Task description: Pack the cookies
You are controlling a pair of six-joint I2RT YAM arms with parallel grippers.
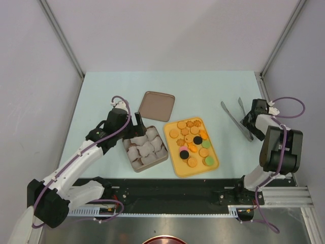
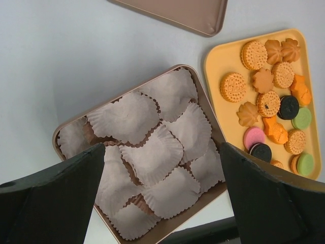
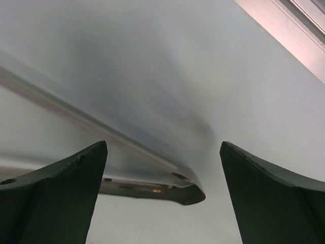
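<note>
Round cookies (image 1: pixel 192 142) lie on yellow plastic tray (image 1: pixel 177 170).
Left gripper (image 1: pixel 137 123) spread over brown square tin (image 1: pixel 164 154) at nine o'clock; right gripper (image 1: pixel 248 121) spread over steel tongs (image 1: pixel 233 119) at three.

The gripper (image 3: pixel 163 147) stands wide apart, its two dark fingers (image 3: pixel 56 198) at the lower corners. Between them the blurred metal tongs (image 3: pixel 167 185) lie on the pale counter (image 3: pixel 203 76), their rounded end just below the gap. A light rail (image 3: pixel 299 25) crosses the top right corner.
</note>
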